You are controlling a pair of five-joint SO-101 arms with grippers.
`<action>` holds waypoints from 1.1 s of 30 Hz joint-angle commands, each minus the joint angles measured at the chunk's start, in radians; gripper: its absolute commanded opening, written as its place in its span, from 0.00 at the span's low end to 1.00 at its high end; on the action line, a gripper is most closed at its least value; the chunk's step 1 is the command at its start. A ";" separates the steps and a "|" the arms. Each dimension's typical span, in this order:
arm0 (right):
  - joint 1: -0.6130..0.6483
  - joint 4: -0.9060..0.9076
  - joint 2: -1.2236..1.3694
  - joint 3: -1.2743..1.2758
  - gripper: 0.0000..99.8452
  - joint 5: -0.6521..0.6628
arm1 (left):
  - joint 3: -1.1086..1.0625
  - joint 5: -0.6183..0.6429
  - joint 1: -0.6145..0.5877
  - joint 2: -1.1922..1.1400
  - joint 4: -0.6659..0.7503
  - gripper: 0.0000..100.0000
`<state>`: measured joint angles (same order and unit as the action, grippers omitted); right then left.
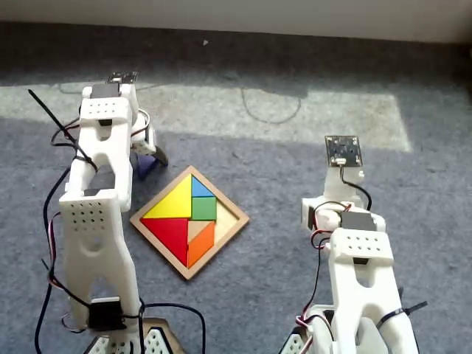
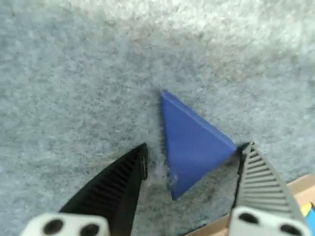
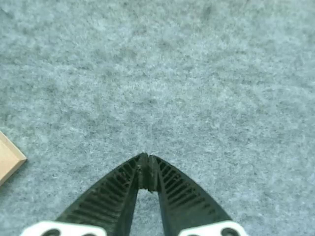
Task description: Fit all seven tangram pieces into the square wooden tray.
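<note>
A grey carpet (image 1: 280, 184) is covering the whole table. Two white arms are standing on it. The left arm (image 1: 96, 214) is reaching far out along one side. The right arm (image 1: 361, 280) is staying folded up close on the other side.

The square wooden tray (image 1: 220, 248) is lying between them, turned like a diamond. Inside it, a yellow triangle (image 1: 177, 200), a red triangle (image 1: 168, 232), a green square (image 1: 204, 209), an orange piece (image 1: 199, 252) and a small blue piece (image 1: 200, 186) are sitting snugly together. A bare wooden gap is showing at the corner nearest the right arm.

A dark blue triangle (image 2: 187, 132) is lying flat on the carpet just beside the tray. The left gripper (image 2: 194, 146) is hanging over it with its fingers spread wide, one on each side. The pale finger (image 2: 256, 172) seems to be touching the triangle's corner.

The right gripper (image 3: 147, 157) is pointing at the carpet with its fingertips pressed together, holding nothing.
</note>
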<state>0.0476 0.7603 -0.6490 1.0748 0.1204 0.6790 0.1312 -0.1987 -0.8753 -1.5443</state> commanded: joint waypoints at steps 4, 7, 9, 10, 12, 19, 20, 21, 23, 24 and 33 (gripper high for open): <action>-0.007 -0.021 -0.019 -0.002 0.01 0.005 | 0.033 -0.008 -0.001 0.012 0.011 0.20; -0.007 -0.021 -0.018 -0.002 0.01 0.029 | 0.033 -0.009 0.010 0.002 0.011 0.18; -0.007 -0.021 -0.018 -0.002 0.01 0.029 | 0.039 -0.011 0.018 -0.015 0.008 0.18; -0.007 -0.021 -0.018 -0.002 0.01 0.029 | 0.039 -0.011 0.022 -0.018 0.005 0.18; -0.007 -0.021 -0.018 -0.002 0.01 0.029 | 0.039 -0.011 0.030 -0.018 0.003 0.17; -0.007 -0.022 -0.018 0.012 0.01 0.035 | 0.038 -0.012 0.061 0.101 -0.075 0.17; -0.007 -0.022 -0.018 0.012 0.01 0.035 | 0.035 -0.012 0.065 0.122 -0.083 0.17; -0.007 -0.022 -0.018 0.013 0.01 0.035 | 0.033 -0.012 0.068 0.140 -0.092 0.17; -0.007 -0.044 -0.018 0.018 0.01 0.035 | 0.033 -0.012 0.073 0.168 -0.101 0.17; -0.007 -0.051 -0.018 0.018 0.01 0.035 | 0.033 -0.008 0.073 0.177 -0.100 0.18; -0.007 -0.053 -0.018 0.018 0.01 0.035 | 0.039 0.101 0.021 0.116 -0.066 0.30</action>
<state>0.0476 0.7281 -0.6490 1.0978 0.1450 0.6912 0.1634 -0.1465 -0.7603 -1.6303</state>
